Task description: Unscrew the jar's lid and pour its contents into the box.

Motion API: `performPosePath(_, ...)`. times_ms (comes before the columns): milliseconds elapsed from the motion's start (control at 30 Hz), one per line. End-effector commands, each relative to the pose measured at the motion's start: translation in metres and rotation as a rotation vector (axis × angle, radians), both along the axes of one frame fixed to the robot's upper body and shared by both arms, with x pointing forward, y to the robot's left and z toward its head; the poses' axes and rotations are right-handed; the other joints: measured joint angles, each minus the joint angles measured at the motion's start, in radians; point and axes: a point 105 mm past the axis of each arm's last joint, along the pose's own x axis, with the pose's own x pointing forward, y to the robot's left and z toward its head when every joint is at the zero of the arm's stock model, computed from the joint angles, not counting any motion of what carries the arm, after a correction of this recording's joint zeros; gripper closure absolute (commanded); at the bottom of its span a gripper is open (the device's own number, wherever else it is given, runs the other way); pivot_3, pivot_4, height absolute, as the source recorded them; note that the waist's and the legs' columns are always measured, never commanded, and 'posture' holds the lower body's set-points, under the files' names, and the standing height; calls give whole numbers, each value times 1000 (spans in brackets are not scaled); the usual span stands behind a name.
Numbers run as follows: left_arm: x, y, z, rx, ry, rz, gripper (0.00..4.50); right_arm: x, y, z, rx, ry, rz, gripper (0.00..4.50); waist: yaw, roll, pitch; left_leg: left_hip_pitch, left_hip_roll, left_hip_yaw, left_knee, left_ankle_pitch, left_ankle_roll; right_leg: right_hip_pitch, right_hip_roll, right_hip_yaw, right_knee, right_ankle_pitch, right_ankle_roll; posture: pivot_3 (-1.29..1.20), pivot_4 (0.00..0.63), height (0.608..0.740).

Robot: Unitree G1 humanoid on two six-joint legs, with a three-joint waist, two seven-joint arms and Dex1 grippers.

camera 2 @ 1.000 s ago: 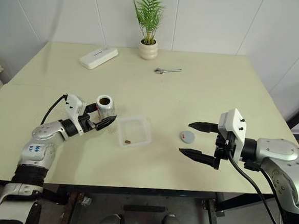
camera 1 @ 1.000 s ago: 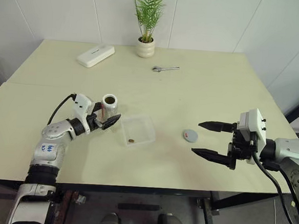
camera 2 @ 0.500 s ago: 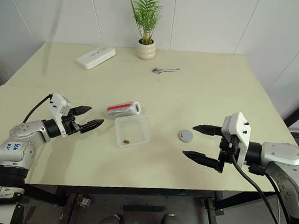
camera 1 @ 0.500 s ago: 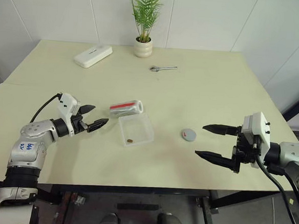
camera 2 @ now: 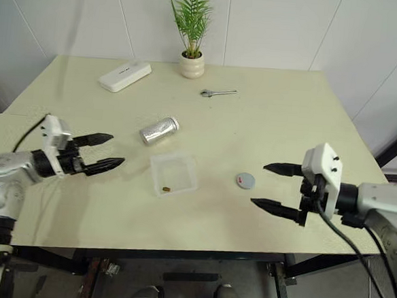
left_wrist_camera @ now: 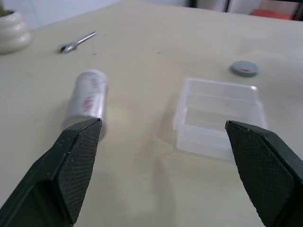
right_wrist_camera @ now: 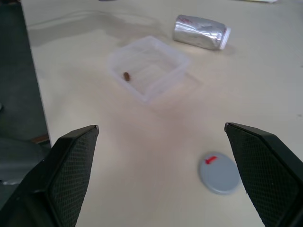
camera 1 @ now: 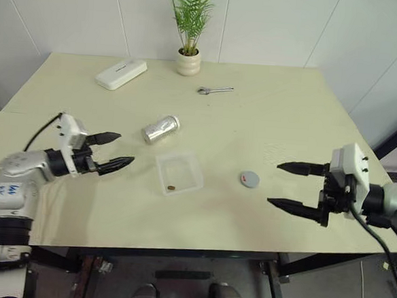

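Observation:
The silvery jar [camera 1: 160,129] lies on its side on the table, lidless, just behind the clear box [camera 1: 179,173]. A tiny brown pellet, the contents [camera 1: 173,187], rests inside the box near its front wall. The grey lid [camera 1: 249,179] with a red mark lies flat on the table to the right of the box. My left gripper [camera 1: 113,150] hovers open and empty left of the box and apart from the jar. Near the right front of the table my right gripper [camera 1: 291,186] is open and empty, right of the lid.
At the back of the table stand a white plant pot [camera 1: 188,62] with a green plant, a flat white oblong device [camera 1: 121,73] and a metal wrench [camera 1: 215,90]. The table's front edge [camera 1: 178,246] runs just below both grippers.
The jar, held upright in my left gripper a second ago, now lies on its side and has rolled back behind the box. My left gripper drew away to the left; the right shifted slightly right.

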Motion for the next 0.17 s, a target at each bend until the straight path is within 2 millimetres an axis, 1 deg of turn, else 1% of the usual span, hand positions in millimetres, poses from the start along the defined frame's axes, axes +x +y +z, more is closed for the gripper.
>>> performPosePath(33, -8, 19, 3, 50, -31, -47, 29, -8, 3, 14, -4, -47, 15, 0, 0, 0, 0, 0, 0, 1, 0, 0, 1, 0, 0, 0, -1, 0, 0, 0, 150, 740)
performPosePath(167, 2, 22, 8, 29, -62, -15, 29, -14, 3, 7, 5, -19, 2, 0, 4, 0, 0, -1, 0, 3, 0, -2, 2, -1, 0, 3, -1, 1, 1, 0, 150, 740)
